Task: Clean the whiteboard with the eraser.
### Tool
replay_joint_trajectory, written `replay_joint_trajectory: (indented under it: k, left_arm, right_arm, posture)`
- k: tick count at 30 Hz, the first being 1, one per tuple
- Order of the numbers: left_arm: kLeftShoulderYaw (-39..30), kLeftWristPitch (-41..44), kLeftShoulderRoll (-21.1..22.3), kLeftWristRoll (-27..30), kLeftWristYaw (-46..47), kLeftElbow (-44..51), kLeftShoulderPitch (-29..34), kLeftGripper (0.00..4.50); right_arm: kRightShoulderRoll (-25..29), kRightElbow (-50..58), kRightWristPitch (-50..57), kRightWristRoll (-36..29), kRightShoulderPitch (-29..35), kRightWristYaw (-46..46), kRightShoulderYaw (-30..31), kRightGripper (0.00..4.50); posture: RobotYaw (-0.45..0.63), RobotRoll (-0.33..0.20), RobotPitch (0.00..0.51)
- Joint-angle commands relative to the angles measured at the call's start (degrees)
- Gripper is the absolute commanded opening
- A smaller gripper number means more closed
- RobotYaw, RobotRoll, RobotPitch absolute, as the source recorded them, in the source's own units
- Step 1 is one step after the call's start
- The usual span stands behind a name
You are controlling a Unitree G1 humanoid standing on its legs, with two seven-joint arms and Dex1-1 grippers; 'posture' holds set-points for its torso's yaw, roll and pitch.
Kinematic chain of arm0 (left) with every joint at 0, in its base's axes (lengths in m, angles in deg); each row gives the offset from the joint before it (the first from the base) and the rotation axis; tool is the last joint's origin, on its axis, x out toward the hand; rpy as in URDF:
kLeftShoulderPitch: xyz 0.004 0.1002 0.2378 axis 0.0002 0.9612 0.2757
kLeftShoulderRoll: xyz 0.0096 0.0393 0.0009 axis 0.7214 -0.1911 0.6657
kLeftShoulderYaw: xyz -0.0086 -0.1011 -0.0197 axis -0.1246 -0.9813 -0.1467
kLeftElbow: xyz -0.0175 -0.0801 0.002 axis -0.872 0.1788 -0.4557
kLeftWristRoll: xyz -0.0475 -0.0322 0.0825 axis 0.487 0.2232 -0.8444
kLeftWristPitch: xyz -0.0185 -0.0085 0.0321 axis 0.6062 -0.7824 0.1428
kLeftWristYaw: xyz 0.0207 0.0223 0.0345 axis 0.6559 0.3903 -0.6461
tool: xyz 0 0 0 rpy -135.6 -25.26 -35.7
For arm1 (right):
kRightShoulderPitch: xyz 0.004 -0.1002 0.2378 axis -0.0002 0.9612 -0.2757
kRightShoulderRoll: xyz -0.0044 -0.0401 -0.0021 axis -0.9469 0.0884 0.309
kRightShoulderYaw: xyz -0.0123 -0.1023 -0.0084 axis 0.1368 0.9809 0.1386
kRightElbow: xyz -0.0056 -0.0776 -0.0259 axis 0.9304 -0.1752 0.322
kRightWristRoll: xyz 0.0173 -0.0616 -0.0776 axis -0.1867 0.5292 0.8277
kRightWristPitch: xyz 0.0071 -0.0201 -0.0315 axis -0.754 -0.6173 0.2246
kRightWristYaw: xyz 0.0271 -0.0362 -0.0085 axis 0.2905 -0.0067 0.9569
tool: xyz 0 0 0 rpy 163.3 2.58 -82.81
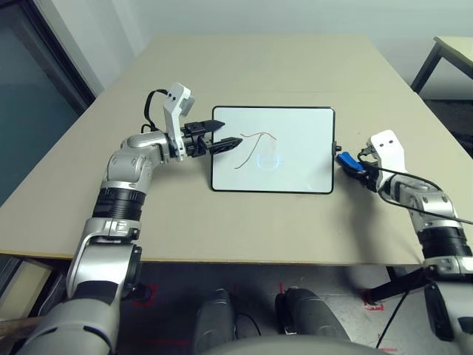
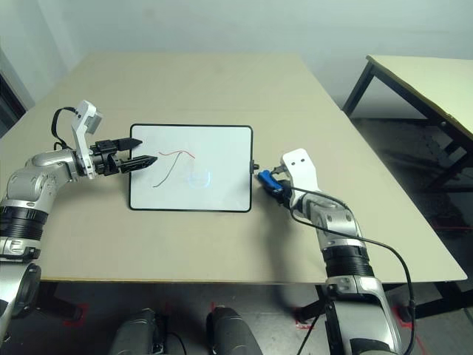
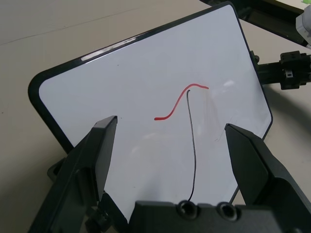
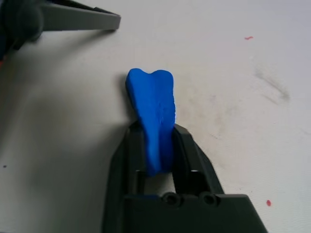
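The whiteboard (image 1: 292, 171) lies flat in the middle of the table, with a thin red scribble (image 1: 255, 140) on its left half. My left gripper (image 1: 230, 133) hovers over the board's left edge, open, its fingers (image 3: 97, 155) spread either side of the scribble (image 3: 174, 104). Just off the board's right edge, my right gripper (image 1: 355, 170) is shut on the blue eraser (image 4: 153, 104). The eraser (image 1: 347, 163) sticks out past the fingertips towards the board's small black side tab (image 1: 336, 148).
The tan table (image 1: 259, 66) stretches well beyond the board at the back and on both sides. A second table (image 2: 421, 81) stands off to the right, across a gap of floor. A dark glass panel (image 1: 29, 96) runs along the left.
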Motion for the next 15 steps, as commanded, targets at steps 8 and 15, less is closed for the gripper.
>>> replay_joint_trajectory:
  k: [8,15]
  left_arm:
    - [1.0,-1.3,0.5,-1.3,-1.3,-2.4,-0.8,4.5]
    - [1.8,-0.4,0.8,-1.3,-1.8,-2.6,-1.5,4.5]
  right_arm:
    - [0.8,11.8,3.1,-1.2,-11.8,2.5,-0.9,0.61]
    - [-1.1,24.7,14.3,-2.5,-12.5,-6.6,12.7,0.6]
  posture:
    - [-0.15,0.0,0.033]
    - [-0.16,0.0,0.038]
